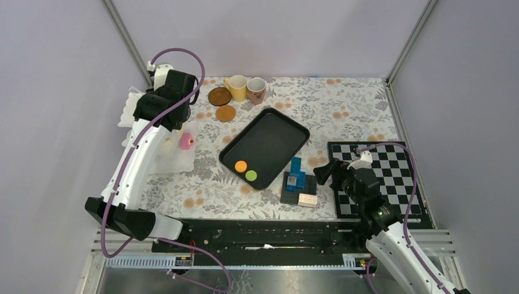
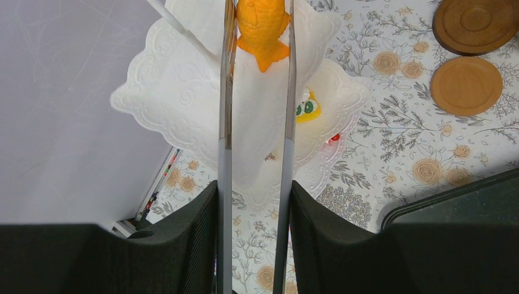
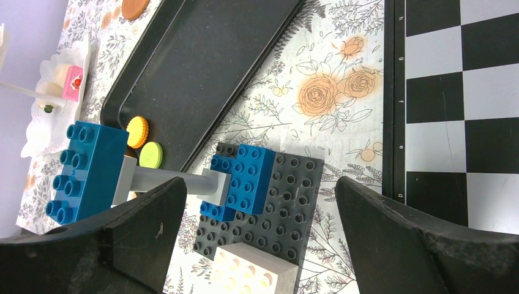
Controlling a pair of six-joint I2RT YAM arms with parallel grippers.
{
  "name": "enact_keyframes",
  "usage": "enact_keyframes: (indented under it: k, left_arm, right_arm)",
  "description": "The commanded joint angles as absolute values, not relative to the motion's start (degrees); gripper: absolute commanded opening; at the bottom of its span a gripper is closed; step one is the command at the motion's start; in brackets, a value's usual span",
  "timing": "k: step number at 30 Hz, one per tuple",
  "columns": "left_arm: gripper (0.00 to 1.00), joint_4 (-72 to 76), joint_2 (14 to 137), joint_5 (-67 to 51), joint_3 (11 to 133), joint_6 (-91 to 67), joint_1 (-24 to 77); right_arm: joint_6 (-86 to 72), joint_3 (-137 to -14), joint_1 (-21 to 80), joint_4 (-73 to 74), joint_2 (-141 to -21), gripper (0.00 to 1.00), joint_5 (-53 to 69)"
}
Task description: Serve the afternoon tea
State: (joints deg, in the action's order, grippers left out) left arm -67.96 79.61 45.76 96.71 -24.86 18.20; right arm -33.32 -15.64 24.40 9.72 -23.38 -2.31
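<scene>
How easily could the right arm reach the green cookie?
Probably yes: the right gripper is open, but the brick stack stands between it and the green cookie, so it must go over.

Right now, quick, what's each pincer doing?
Left pincer: closed on the metal tongs, an orange fish cake between their tips.
Right pincer: open, holding nothing.

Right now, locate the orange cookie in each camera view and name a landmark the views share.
Top external: orange cookie in the near corner of the black tray, beside the green cookie.
Left wrist: not in it.
Right wrist: left of centre, at the tray's end, above the green cookie.
Shared landmark: the black tray, visible in all three.
</scene>
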Motion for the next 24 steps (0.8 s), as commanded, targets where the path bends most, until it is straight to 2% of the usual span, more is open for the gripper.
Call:
enact_keyframes:
  k: [1,9,14,21,24]
  left_arm:
    - [0.42,-66.39,78.73,47.59,97.74,-24.96,17.84]
    - [0.53,-67.73,78.32,47.64,100.60,-25.09,17.84]
    - [0.53,-68.29,78.33,44.94,103.75,-24.83,17.84]
    - [0.53,-65.19,76.65,27.36,108.81,-22.53,17.92]
    - [0.54,-65.11,76.09,15.29,108.90,-22.14,17.93]
  right_arm:
    - [-32.70,-15.28,24.79,7.46,-23.36,0.98,-2.28]
    - [-32.58,-15.29,24.79,7.06,-23.90,0.98,-2.22]
    - [-32.61,-15.16,24.79,7.10,-23.73,0.98,-2.23]
    - [-32.61,-15.25,24.79,7.03,-23.74,0.98,-2.36]
    - [-32.58,-15.20,24.79,7.07,-23.57,0.98,-2.55]
